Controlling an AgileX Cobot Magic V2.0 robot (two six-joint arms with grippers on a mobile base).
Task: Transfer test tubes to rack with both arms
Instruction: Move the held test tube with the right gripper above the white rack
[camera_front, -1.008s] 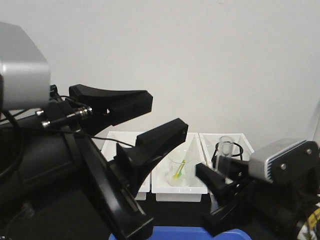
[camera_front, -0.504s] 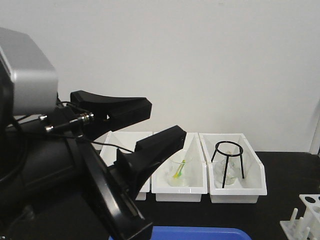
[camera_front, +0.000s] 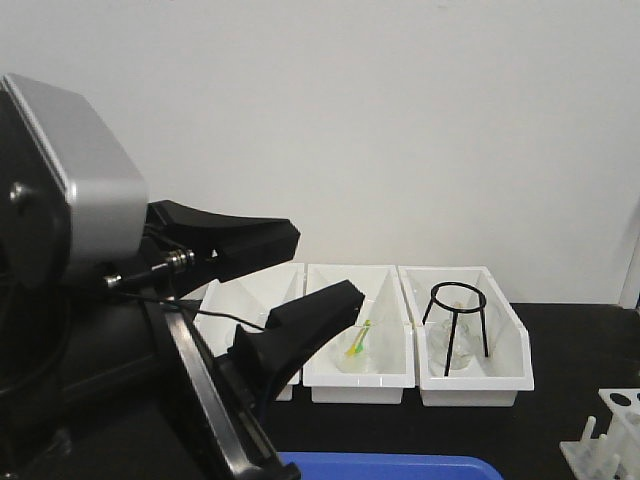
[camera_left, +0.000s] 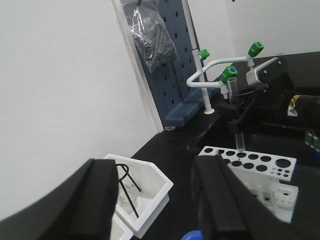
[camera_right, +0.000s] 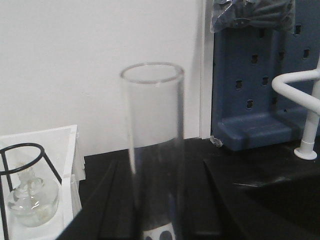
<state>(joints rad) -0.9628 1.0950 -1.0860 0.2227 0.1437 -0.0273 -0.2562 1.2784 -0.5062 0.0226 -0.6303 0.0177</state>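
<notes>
right gripper (camera_left: 236, 107) pinches test tube (camera_right: 152, 140) over rack (camera_left: 260, 167); left gripper (camera_front: 325, 265) spread, partly hiding bins (camera_front: 470, 390).

Nothing readable in any of these, tbh. The closest thing to text is the yellow label (camera_left: 295, 104) on the black body of the right arm (camera_left: 274, 100), caught in the left wrist view. There's some dark marking on it, might be a warning symbol or a line of print, but it's too small and blurry to pick out a single letter. Just below it, at the picture's right edge, sits a small green patch (camera_left: 313, 140); can't tell if that carries any writing.
</notes>
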